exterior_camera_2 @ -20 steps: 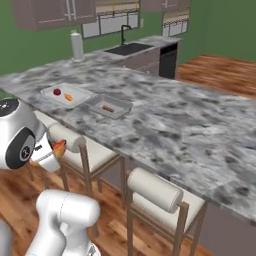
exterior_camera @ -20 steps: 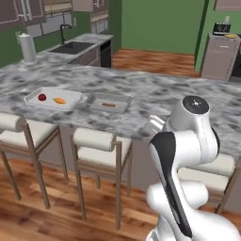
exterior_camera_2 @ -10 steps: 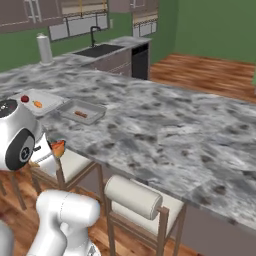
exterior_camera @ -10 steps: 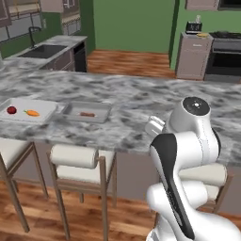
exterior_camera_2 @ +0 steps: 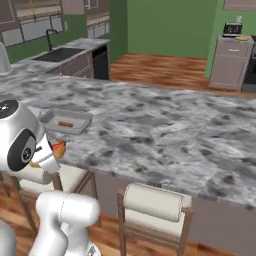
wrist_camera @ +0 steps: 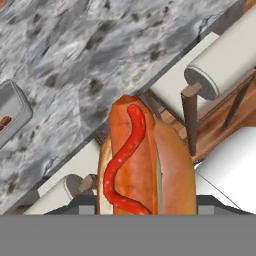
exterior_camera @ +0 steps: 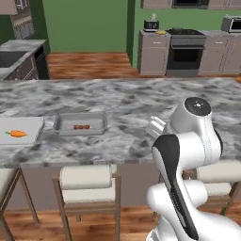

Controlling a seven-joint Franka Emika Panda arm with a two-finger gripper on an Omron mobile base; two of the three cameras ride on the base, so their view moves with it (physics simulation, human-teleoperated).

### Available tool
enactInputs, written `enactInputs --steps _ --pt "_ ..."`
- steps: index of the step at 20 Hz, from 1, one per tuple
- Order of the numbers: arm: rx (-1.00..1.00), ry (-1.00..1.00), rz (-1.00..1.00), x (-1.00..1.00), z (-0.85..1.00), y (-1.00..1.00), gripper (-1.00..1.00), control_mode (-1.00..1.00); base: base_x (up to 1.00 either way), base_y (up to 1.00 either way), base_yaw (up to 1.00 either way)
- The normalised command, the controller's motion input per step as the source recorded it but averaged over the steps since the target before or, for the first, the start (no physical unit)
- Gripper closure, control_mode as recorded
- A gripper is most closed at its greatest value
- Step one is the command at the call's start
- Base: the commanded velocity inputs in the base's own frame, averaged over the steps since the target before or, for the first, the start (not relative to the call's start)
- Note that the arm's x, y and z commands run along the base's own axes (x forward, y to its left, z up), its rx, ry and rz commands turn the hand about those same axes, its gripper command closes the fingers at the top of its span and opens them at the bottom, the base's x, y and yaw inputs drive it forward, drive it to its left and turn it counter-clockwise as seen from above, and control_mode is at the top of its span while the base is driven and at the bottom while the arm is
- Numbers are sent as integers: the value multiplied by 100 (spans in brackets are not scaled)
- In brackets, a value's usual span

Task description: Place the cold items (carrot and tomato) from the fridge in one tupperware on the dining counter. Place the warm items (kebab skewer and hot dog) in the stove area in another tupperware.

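I am holding the hot dog (wrist_camera: 142, 160) in half-open jaws, over the edge of the grey marbled counter (exterior_camera: 127, 117): glossy sausage, red sauce squiggle, tan bun. A kebab skewer (exterior_camera: 81, 126) is lying in the rectangular grey tupperware (exterior_camera: 80, 124); the carrot (exterior_camera: 17, 133) is sitting in the neighbouring container.

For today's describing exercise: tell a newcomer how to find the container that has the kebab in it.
Start at the long grey marble counter with stools along its near side. Towards its left end sits a shallow grey container holding a short brown kebab. The paler container to its left holds an orange carrot instead.
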Motion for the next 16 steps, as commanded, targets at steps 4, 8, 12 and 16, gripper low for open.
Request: enactInputs --steps 4,8,12,16 --pt "0 0 0 0 0 0 100 100 0 100 -33" --pt "0 0 0 0 0 0 100 100 5 100 -28" --pt "0 0 0 0 0 0 100 100 24 100 -22" --pt "0 0 0 0 0 0 100 100 67 86 -14"
